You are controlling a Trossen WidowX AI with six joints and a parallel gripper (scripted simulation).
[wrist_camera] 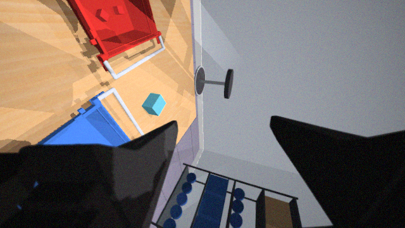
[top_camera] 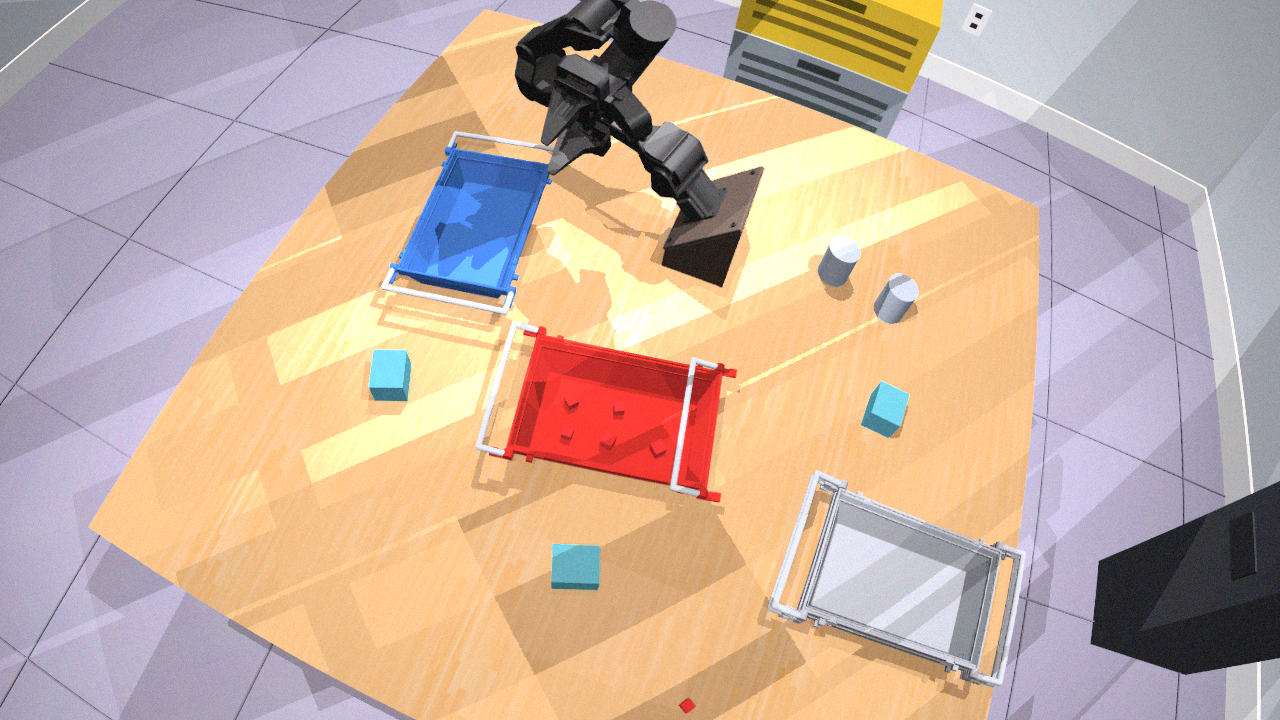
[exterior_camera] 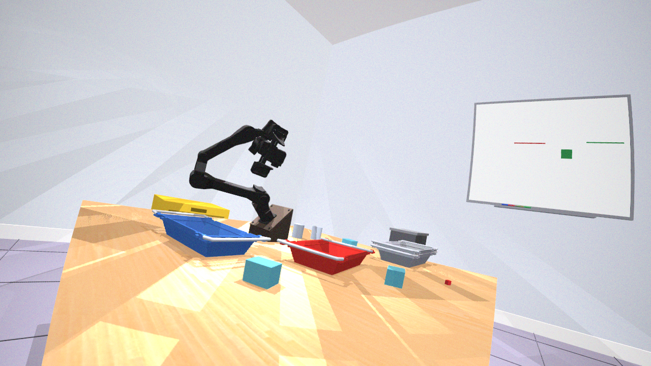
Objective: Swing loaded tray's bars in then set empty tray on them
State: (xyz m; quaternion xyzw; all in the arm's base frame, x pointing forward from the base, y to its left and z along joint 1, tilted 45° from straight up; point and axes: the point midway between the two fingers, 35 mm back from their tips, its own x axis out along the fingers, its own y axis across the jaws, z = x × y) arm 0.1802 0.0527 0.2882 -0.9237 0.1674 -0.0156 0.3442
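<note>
The red tray (top_camera: 626, 367) (exterior_camera: 314, 264) (wrist_camera: 130, 41) holds several small red blocks. In the top view its left white bar (top_camera: 495, 387) (wrist_camera: 140, 63) is swung out past its end; its right white bar (top_camera: 684, 425) lies in across the top. The blue tray (top_camera: 526, 228) (exterior_camera: 200, 241) (wrist_camera: 98, 120) is empty and stands on the table behind and left of the red one, both its bars swung out. My gripper (top_camera: 548, 157) (wrist_camera: 223, 123) is open and empty, raised high near the blue tray's far end. Its fingertips are too small to tell in the exterior view.
A grey tray (top_camera: 966, 608) (exterior_camera: 403, 258) stands at the right with both bars out. Teal blocks (top_camera: 390, 376) (top_camera: 575, 567) (top_camera: 885, 410) (wrist_camera: 154, 104) stand around the red tray. Two grey cylinders (top_camera: 837, 264) (top_camera: 895, 300) stand right of the arm's base. A small red cube (top_camera: 687, 705) (exterior_camera: 447, 282) lies near the front.
</note>
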